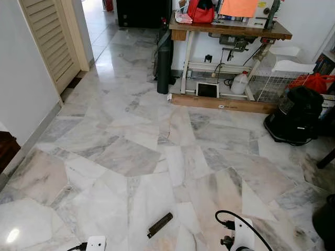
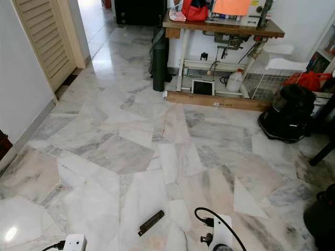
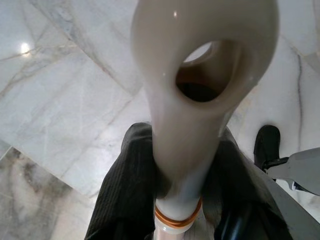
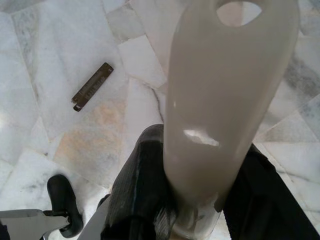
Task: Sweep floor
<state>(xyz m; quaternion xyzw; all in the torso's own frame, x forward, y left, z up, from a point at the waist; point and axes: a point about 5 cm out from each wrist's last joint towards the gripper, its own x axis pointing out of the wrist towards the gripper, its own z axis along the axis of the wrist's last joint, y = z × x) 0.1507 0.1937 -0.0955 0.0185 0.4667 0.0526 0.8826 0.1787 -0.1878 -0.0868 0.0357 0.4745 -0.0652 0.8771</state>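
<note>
From the head, I see a big marble floor (image 1: 131, 157) with a small dark flat strip (image 1: 159, 225) lying on it, close to the robot's front. A wooden table (image 1: 230, 29) stands far back by the wall, and a black vacuum cleaner (image 1: 296, 115) sits off to the right. In the left wrist view, the left gripper (image 3: 175, 185) has its two black fingers (image 3: 125, 190) closed around a cream handle (image 3: 200, 85) with a hanging hole in its end. In the right wrist view, the right gripper (image 4: 192, 190) is closed on a second cream handle (image 4: 225, 100), and the dark strip lies on the floor just beyond it. These handles look like smooth, hard plastic. I think they are light and stiff but a bit slippery, so holding low on the narrow neck seems best.
</note>
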